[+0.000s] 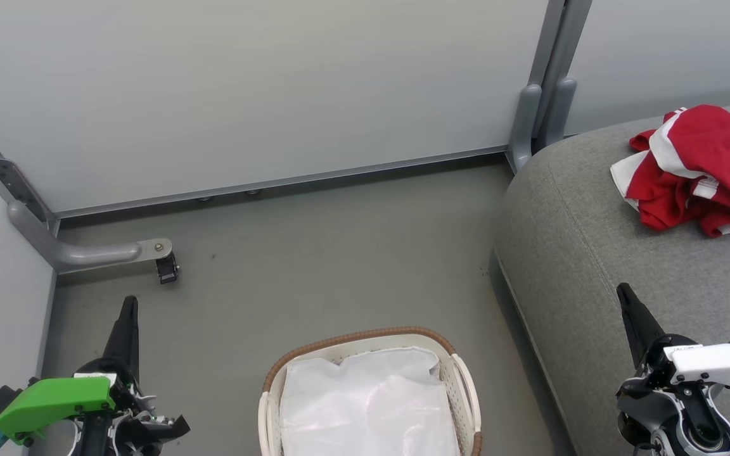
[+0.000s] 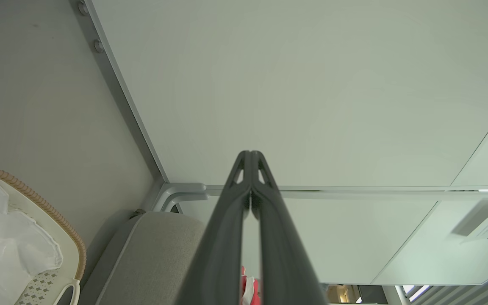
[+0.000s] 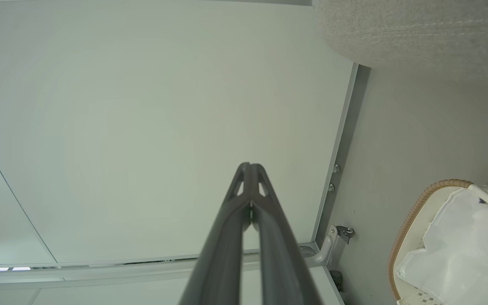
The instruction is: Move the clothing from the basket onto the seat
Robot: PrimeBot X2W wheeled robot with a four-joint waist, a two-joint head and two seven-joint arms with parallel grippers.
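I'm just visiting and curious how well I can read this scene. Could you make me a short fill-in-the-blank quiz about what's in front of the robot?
1. The clothing is heaped on the grey seat, and its main colour is ____.
2. The basket on the floor holds a liner cloth coloured ____.
3. The left gripper and the right gripper hold nothing, and the fingers of both are ____ (open or shut).

Missing words: red; white; shut.

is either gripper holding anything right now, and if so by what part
Nothing is held. The left gripper and the right gripper are both shut on nothing; the clothing lies loose on the seat.
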